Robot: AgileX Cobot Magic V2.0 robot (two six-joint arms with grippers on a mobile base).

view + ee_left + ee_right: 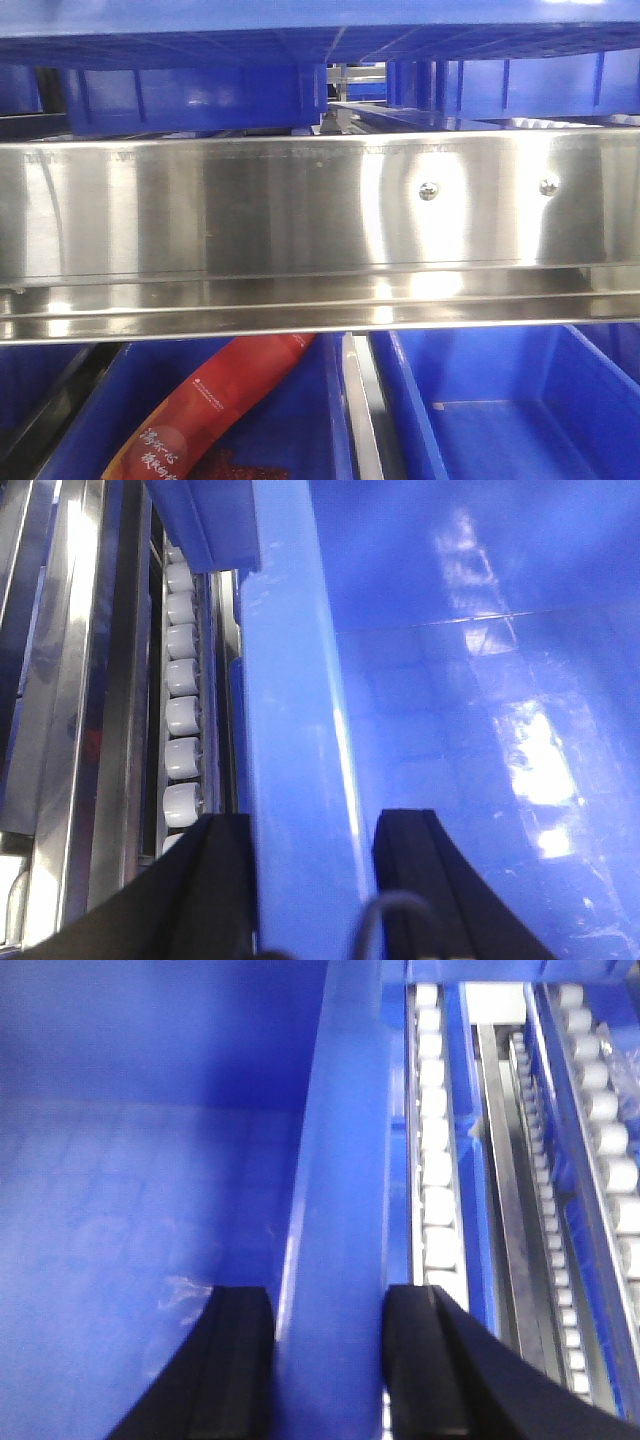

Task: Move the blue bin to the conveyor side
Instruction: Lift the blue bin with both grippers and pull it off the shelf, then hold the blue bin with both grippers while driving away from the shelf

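Note:
The blue bin (480, 730) fills both wrist views, which look down into its glossy, bare inside (130, 1160). My left gripper (315, 880) straddles the bin's left wall rim (290, 700) and is shut on it, with one black finger outside by the rollers and the other inside. On the opposite wall rim (340, 1160) my right gripper (330, 1360) is shut the same way, inner finger (240, 1360) in the bin and outer finger (420, 1360) beside the rollers. Neither gripper appears in the front view. The conveyor is out of view.
A shiny steel rack rail (300, 220) crosses the front view. Below it sit a blue bin (310, 430) holding a red snack packet (230, 400) and another blue bin (500, 400). More blue bins (190, 100) stand above the rail. White roller tracks (183, 710) (437, 1180) flank the held bin.

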